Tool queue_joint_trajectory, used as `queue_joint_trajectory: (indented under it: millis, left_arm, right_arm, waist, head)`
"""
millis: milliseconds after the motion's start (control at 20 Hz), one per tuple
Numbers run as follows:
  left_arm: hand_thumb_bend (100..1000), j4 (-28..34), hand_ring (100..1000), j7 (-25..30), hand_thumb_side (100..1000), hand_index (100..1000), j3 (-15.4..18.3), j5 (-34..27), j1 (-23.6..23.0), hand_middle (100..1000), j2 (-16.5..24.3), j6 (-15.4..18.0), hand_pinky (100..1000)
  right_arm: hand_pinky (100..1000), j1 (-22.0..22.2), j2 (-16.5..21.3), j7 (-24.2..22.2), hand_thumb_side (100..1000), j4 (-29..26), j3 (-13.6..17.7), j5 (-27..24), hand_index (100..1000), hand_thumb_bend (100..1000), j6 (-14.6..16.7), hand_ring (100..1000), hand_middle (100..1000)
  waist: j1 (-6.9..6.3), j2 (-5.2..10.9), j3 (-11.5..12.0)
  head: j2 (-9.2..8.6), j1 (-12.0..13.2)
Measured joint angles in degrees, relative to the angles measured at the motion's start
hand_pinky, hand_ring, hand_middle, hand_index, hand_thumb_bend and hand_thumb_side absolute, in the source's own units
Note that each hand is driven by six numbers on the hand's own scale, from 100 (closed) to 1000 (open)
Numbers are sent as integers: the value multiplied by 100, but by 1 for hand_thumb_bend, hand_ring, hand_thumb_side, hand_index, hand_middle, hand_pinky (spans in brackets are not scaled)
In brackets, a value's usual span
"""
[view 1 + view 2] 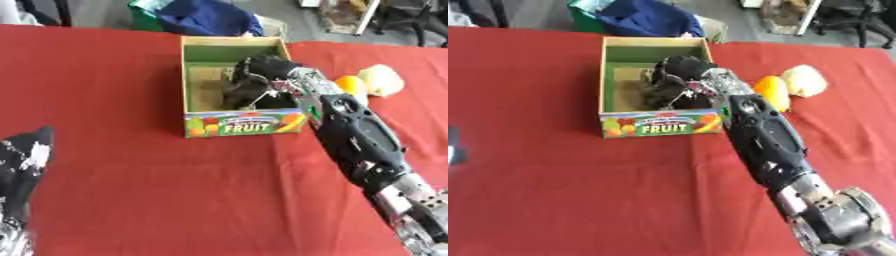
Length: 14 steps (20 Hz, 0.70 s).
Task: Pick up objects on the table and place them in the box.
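Observation:
A cardboard box (245,125) with green inner walls and a "FRUIT" label on its front stands at the table's far middle. My right arm comes in from the lower right, and my right hand (255,77) is down inside the box, over its right half. What lies under the hand is hidden. An orange fruit (770,91) and a pale yellow object (803,80) lie side by side on the red cloth just right of the box, behind my forearm. My left hand (26,155) rests open at the lower left edge, fingers level.
The red table cloth (131,190) spreads wide to the left of and in front of the box. Beyond the far edge sit a blue bag (208,17) and a green bin (144,15); chair legs show at the top right.

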State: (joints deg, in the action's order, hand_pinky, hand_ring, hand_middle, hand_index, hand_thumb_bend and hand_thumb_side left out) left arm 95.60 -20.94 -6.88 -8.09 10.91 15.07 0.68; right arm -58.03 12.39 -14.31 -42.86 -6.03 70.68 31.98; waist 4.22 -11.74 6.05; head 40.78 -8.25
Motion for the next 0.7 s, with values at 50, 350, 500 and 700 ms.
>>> queue_joint_trajectory:
  millis: [50, 350, 500, 700]
  left_arm:
    - [532, 0, 552, 0, 453, 602, 0, 0, 0, 481, 0, 0, 590]
    - [532, 0, 551, 0, 453, 602, 0, 0, 0, 481, 0, 0, 590]
    - [532, 0, 551, 0, 453, 602, 0, 0, -1, 481, 0, 0, 590]
    - [532, 0, 551, 0, 453, 602, 0, 0, -6, 481, 0, 0, 590]
  right_arm:
    - [658, -1, 0, -60, 405, -4, 1, -13, 826, 100, 17, 663, 718]
    - [746, -4, 13, -418, 526, -85, 4, -211, 921, 248, 147, 811, 888]
    - [772, -27, 64, -701, 602, -177, 2, -377, 946, 303, 207, 842, 922]
    - [794, -88, 162, -1072, 637, -378, 2, -645, 960, 336, 232, 873, 957]
  waist:
    - [-1, 0, -2]
    - [-4, 1, -24]
    - [-4, 1, -36]
    - [-3, 1, -44]
  head:
    - [0, 0]
    - [0, 0]
    - [0, 3]
    - [0, 5]
